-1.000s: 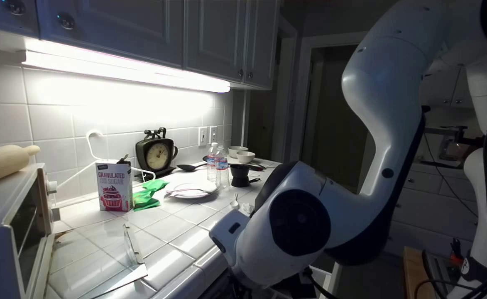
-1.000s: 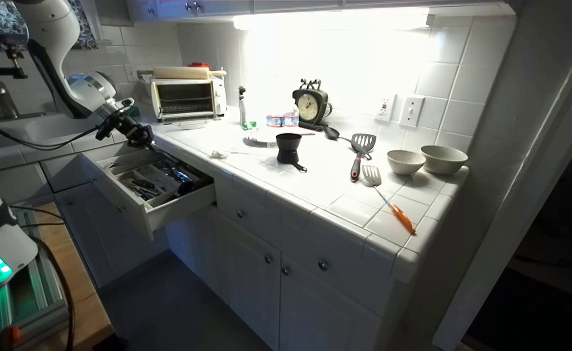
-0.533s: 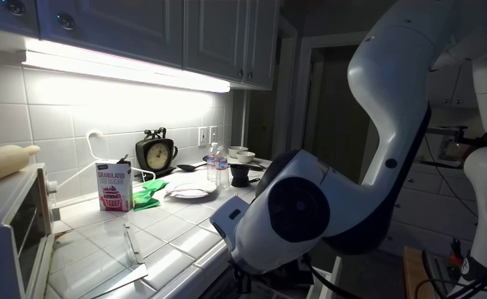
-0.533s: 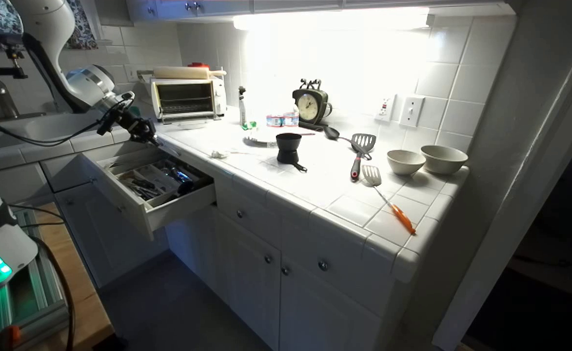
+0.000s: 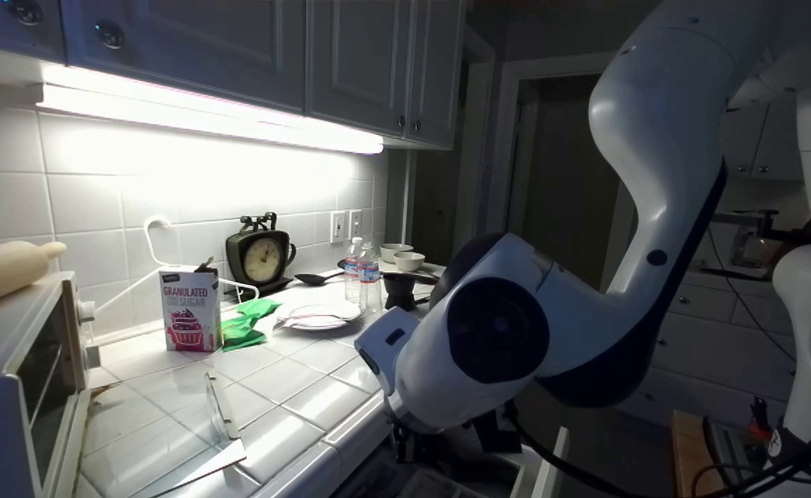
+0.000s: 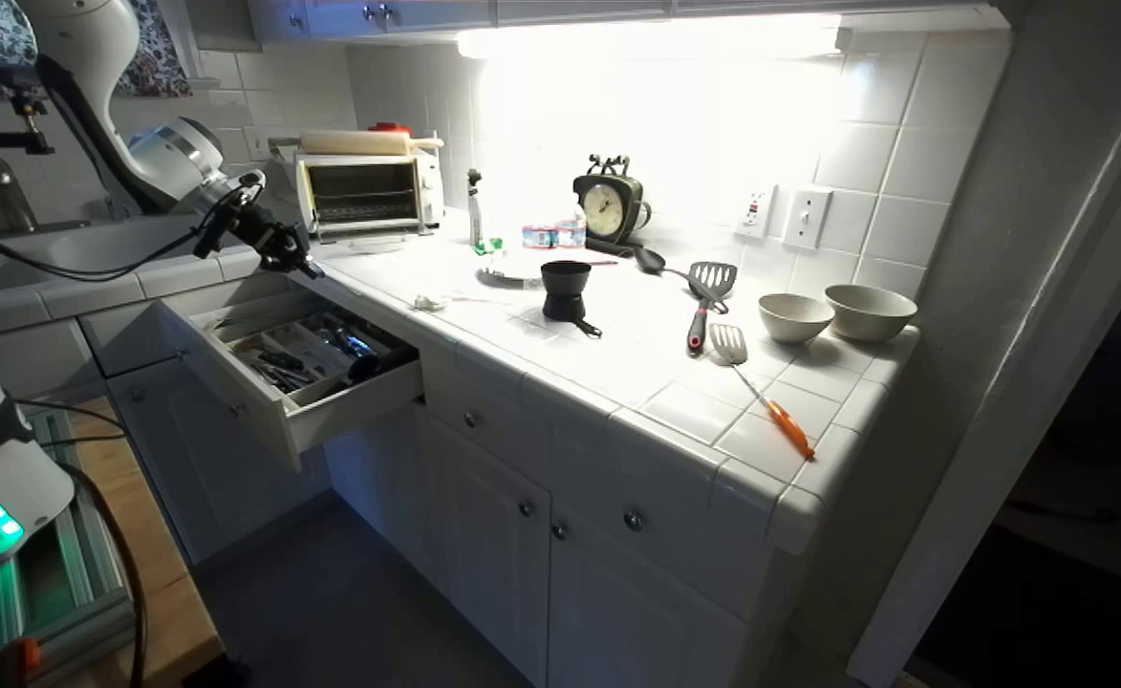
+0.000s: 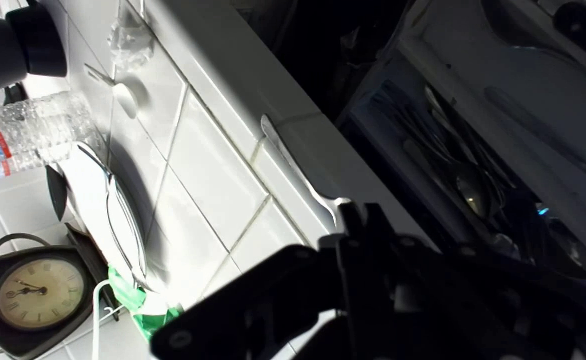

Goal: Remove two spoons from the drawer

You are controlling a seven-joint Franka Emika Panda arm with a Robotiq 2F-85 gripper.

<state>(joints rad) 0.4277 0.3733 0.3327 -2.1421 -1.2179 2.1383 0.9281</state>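
Clearly in wrist view alone: spoon (image 7: 293,161) tight in the pinch of the gripper (image 7: 362,219)

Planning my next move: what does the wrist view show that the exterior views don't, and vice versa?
Only the wrist view clearly shows a slim silver metal utensil, possibly a spoon, meeting the black gripper. Only the exterior views show the pale wooden rolling pin atop the boxy white toaster oven. All share the wide white drawer, the dark round-faced clock and the gripper.
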